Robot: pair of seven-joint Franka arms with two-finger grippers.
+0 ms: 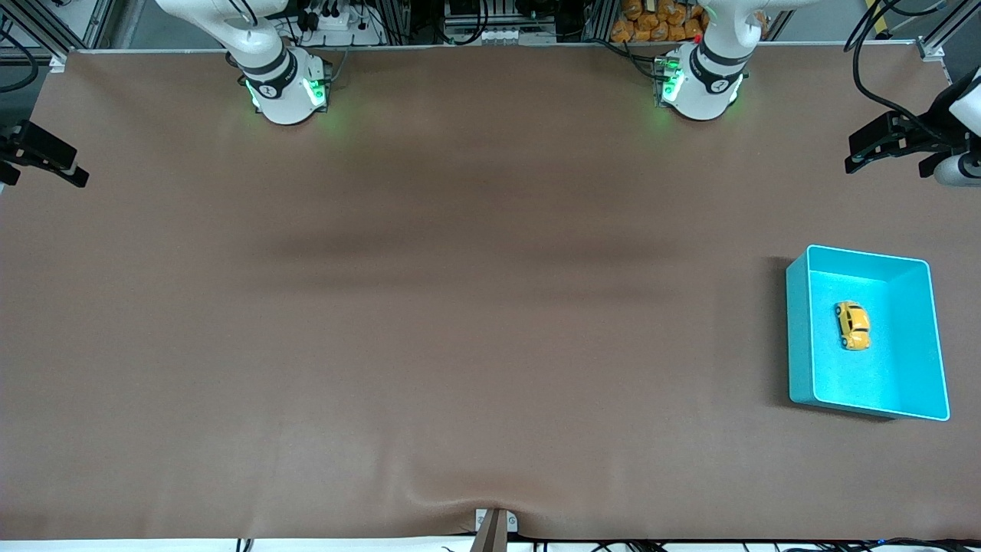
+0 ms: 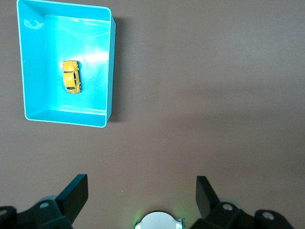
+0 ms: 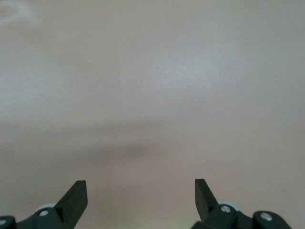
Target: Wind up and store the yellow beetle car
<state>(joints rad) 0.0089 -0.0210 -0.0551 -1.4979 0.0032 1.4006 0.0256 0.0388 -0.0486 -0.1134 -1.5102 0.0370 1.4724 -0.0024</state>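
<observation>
Teal bin [image 1: 801,337] cradles yellow beetle car [image 1: 852,325]; left tool [image 2: 142,198] and right tool [image 3: 141,200] gape wide, empty, above the surface [image 1: 460,307]; descend straight, pinching the car's flanks.

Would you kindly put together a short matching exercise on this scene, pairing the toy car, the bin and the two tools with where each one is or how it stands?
Column one:
1. yellow beetle car
2. teal bin
3. left tool
4. right tool

Column two:
A. open, with only bare brown table cover in its own view
B. lying inside the bin, on its floor
C. open, up over the table with the bin in its own view
D. standing on the table toward the left arm's end

Pairs: 1-B, 2-D, 3-C, 4-A
</observation>
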